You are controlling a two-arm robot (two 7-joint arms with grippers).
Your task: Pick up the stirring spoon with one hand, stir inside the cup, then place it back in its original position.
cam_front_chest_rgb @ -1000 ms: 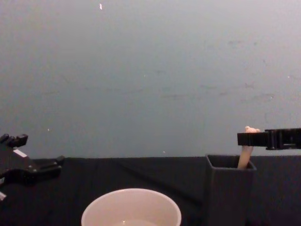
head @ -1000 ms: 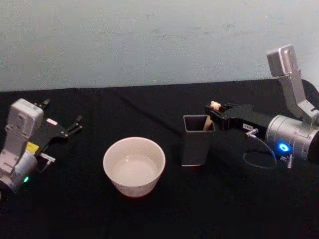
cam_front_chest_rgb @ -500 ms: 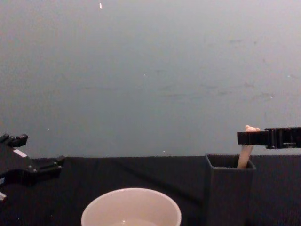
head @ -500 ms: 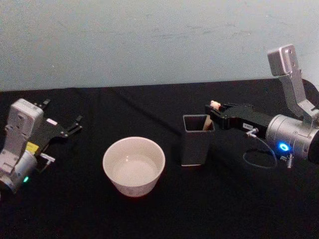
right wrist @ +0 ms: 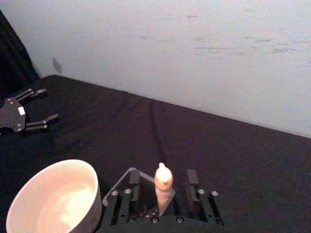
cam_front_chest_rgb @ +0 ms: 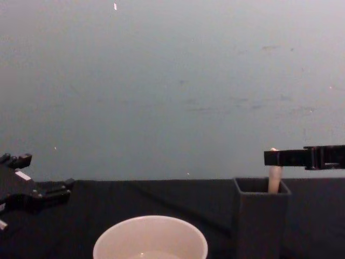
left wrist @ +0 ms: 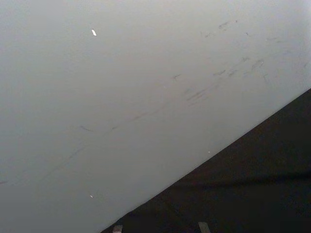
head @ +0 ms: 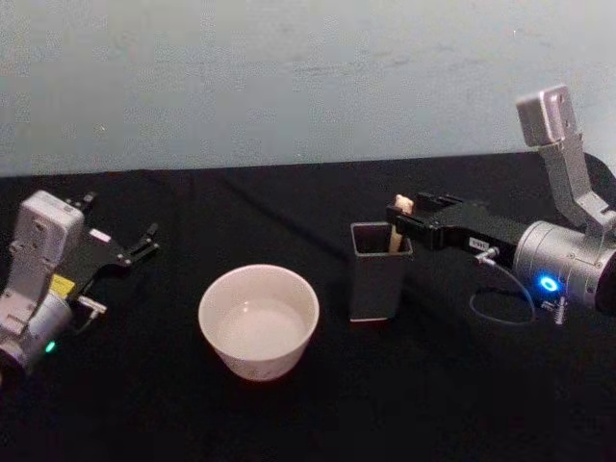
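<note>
The right hand (head: 402, 219) reaches left to the holder (head: 376, 272) from the table's right, its fingers (right wrist: 134, 178) spread on either side of the spoon (right wrist: 163, 182) handle, not clamped on it. The cup (head: 258, 320) stands near the table's middle, beside the holder. If the fingers close off-centre, the handle could tip or the narrow holder topple. The right wrist view shows the gap on both sides; the chest view gives only the handle's height. The left hand (head: 135, 246) waits, fingers apart, by the left edge.
</note>
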